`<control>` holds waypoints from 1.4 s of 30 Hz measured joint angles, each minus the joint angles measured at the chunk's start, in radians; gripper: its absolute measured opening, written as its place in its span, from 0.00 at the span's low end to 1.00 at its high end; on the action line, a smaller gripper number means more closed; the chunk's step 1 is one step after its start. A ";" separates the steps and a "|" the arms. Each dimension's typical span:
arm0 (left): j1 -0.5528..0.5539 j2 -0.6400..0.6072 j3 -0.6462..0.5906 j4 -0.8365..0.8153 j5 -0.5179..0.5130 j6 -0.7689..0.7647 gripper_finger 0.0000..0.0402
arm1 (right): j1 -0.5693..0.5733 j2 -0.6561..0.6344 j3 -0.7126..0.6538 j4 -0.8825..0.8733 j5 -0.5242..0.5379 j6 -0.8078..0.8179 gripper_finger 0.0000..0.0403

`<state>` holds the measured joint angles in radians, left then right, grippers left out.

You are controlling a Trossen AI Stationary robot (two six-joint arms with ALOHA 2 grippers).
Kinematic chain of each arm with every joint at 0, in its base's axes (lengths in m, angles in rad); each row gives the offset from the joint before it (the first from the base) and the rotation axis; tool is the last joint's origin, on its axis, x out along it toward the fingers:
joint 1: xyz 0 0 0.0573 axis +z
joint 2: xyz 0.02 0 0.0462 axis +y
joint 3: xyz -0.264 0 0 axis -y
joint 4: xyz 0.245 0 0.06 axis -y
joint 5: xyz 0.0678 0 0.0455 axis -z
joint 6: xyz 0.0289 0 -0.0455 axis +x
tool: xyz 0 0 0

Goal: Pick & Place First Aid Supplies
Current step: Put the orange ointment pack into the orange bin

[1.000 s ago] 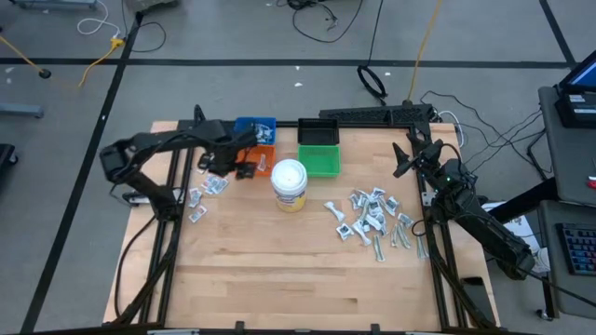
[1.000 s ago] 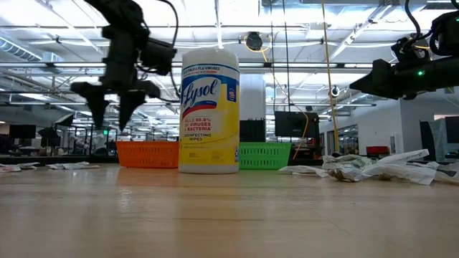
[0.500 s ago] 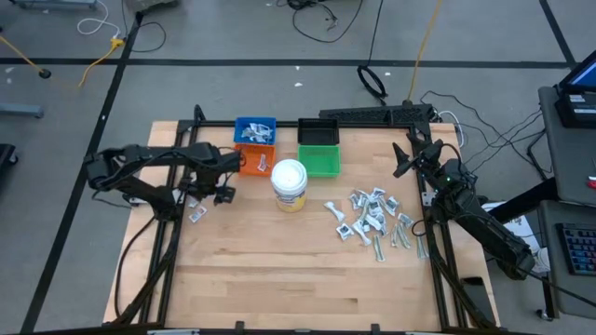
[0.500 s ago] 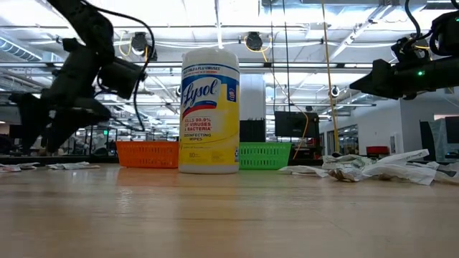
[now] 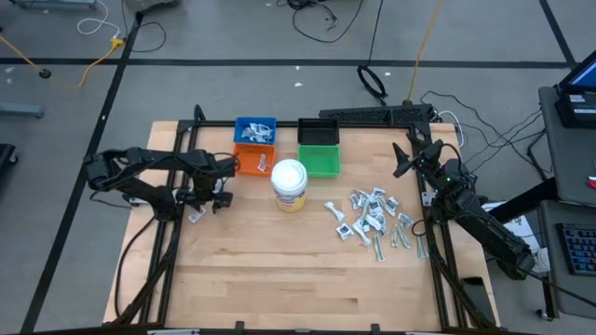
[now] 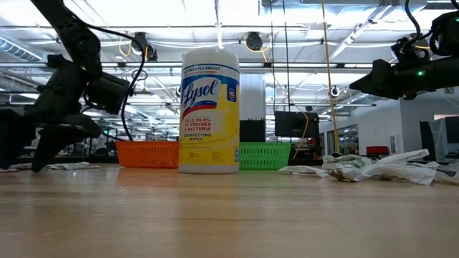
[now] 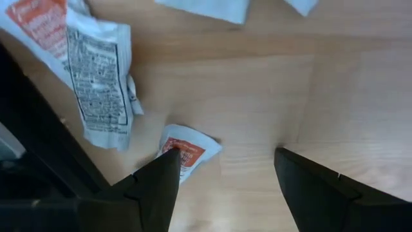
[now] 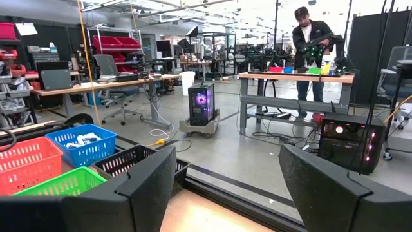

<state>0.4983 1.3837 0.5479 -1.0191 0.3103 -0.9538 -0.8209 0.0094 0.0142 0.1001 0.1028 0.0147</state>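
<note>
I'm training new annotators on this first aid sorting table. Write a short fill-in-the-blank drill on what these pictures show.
1. The left gripper hovers low over the table with its fingers ____.
2. The Lysol jar has a ____ lid.
3. The biggest heap of first aid packets lies nearest the ____ arm.
4. Between the blue bin and the jar sits the ____ bin.

Missing words: open; white; right; orange
</note>
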 joint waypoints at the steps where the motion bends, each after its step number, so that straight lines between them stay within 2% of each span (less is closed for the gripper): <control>1: 0.007 0.000 -0.005 0.013 0.001 -0.003 0.64 | 0.000 0.000 0.000 0.000 0.000 0.000 0.68; 5: 0.025 -0.001 -0.021 0.083 0.039 0.023 0.62 | 0.000 0.000 0.000 0.000 0.000 0.000 0.68; 9: 0.023 0.001 -0.011 0.176 0.127 0.031 0.55 | 0.000 0.000 0.000 0.000 0.000 0.000 0.68; 15: 0.025 0.001 -0.008 0.220 0.130 -0.010 0.31 | 0.000 0.000 0.000 0.000 0.000 0.000 0.68; 22: 0.024 0.000 -0.008 0.211 0.076 -0.072 0.03 | 0.000 0.000 0.000 0.000 0.000 0.000 0.67; 30: 0.020 0.004 -0.005 0.207 0.041 -0.083 0.01 | 0.000 0.000 0.000 0.000 0.000 0.000 0.67; 35: 0.036 -0.011 0.051 0.135 -0.053 -0.057 0.01 | 0.000 0.000 0.000 0.000 0.000 0.000 0.68; 42: 0.047 -0.022 0.166 0.082 -0.027 -0.033 0.01 | 0.000 0.000 0.000 0.000 0.000 0.000 0.67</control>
<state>0.5451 1.3617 0.7135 -0.9372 0.2836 -0.9870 -0.8211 0.0097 0.0141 0.1001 0.1028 0.0147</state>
